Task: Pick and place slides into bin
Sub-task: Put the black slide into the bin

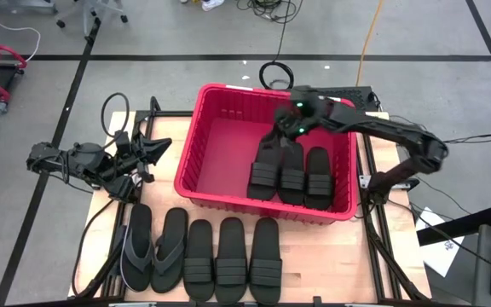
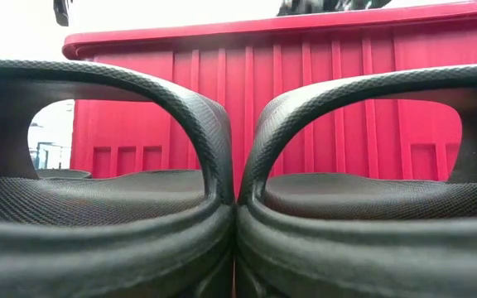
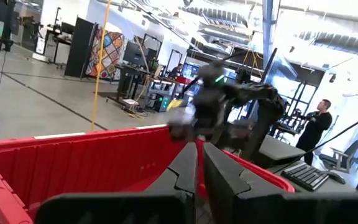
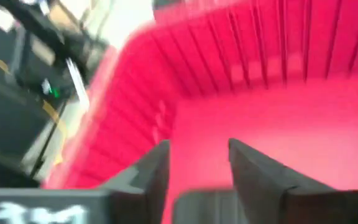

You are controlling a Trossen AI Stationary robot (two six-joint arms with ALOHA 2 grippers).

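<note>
The red bin [image 1: 220, 136] stands mid-table. Three black slides [image 1: 292, 170] lie side by side on its floor, toward its right wall. My right gripper [image 4: 199, 144] hovers open over the bin's far part [image 1: 281, 130], above those slides' far ends, with nothing between its fingers. On the table in front of the bin lie two thong flip-flops [image 1: 153, 249] and three broad-strap slides [image 1: 231, 260] in a row; two of these fill the low view [image 2: 106, 199]. My left gripper [image 3: 199, 155] waits shut and bare at the table's left [image 1: 162, 143], pointing toward the bin.
The bin's thick rim [image 2: 263, 31] rises well above the table. Bare wood shows between the bin and the row of slides [image 1: 228, 209]. Cables and frame rails run along the table's left side [image 1: 113, 128]. A person [image 3: 316, 121] stands in the room beyond.
</note>
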